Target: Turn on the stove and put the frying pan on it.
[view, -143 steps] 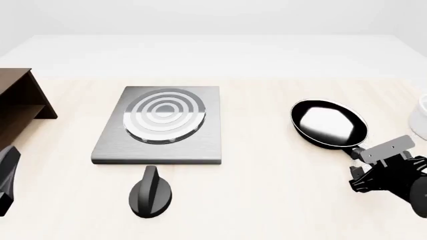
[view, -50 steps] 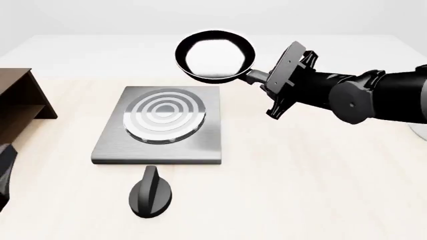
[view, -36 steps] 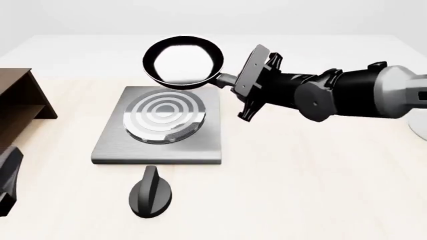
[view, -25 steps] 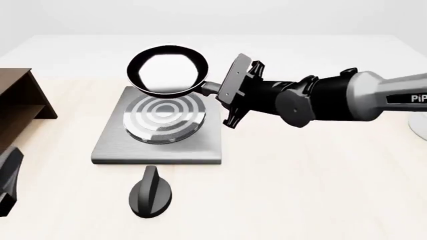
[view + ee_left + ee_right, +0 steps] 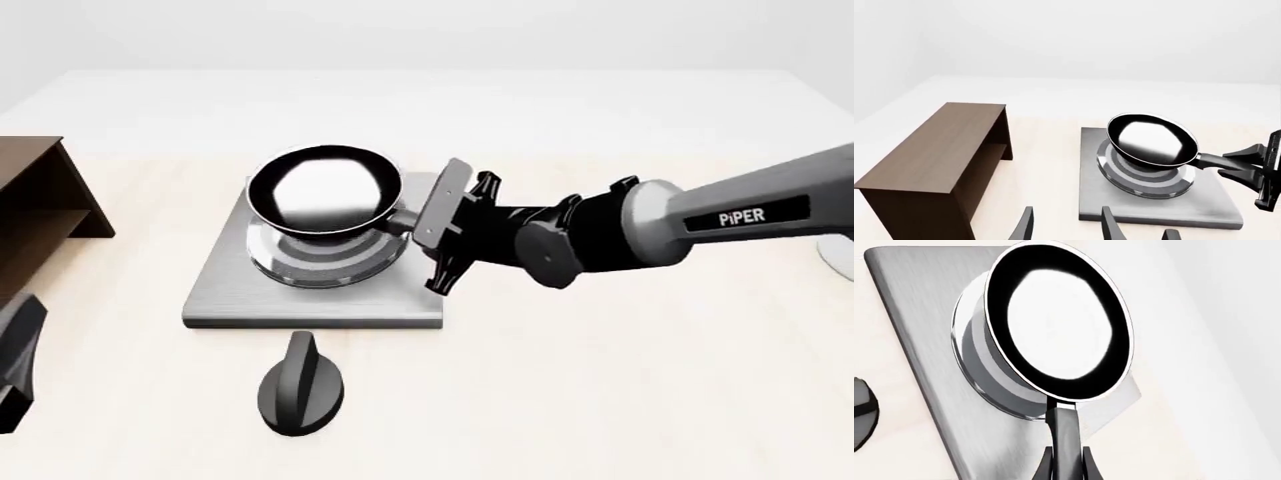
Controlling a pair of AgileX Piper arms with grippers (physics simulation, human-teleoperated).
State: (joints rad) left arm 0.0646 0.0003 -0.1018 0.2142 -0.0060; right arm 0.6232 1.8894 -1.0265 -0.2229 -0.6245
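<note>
The frying pan [image 5: 324, 190], black with a glossy inside, hangs low over the stove's ringed burner [image 5: 327, 258], slightly tilted; I cannot tell if it touches. My right gripper [image 5: 411, 222] is shut on the pan's long handle [image 5: 1066, 437], reaching in from the right. The grey stove slab [image 5: 227, 295] lies left of centre, with its black knob [image 5: 304, 385] on the table in front of it. My left gripper [image 5: 1066, 231] stands open and empty at the near left [image 5: 14, 360], short of the knob.
A brown wooden cabinet [image 5: 40, 200] stands at the left edge of the table, also seen in the left wrist view [image 5: 941, 160]. A white object [image 5: 841, 255] shows partly at the right edge.
The right arm lifted the pan from the table's right side, carried it leftward through the air and lowered it over the burner. The left gripper and knob stayed put.
</note>
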